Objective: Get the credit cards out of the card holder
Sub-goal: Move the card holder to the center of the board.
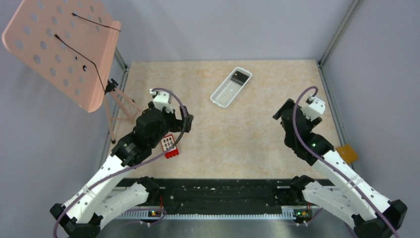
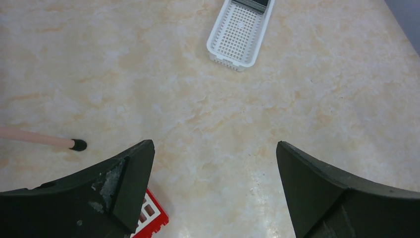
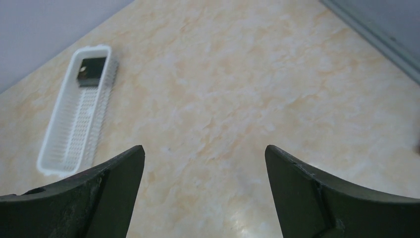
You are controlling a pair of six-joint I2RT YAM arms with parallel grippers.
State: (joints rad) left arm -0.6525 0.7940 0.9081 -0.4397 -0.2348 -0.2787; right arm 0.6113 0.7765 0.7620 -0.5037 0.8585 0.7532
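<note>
Both pincers hang released, empty. Seen from above, the tan card holder (image 1: 348, 153) lies at the table's (image 1: 228, 141) right edge, about four o'clock from my right pincer (image 3: 204, 147), behind it. My left pincer (image 2: 215, 144) is much farther. I cannot tell its long axis, and no credit cards show.

Right gripper (image 3: 204, 149): jaws dark, one at lower left and one at lower right of the frame, spread wide, only bare tabletop between them.
White slotted tray (image 3: 74, 130): upper left, lying lengthwise on the table (image 3: 233, 89).
Dark flat item (image 3: 92, 69): inside the tray's far end.
Table: beige, marbled.
Grey wall (image 3: 44, 27): top left corner.
Metal rail (image 3: 376, 37): top right, along the table's edge.
</note>
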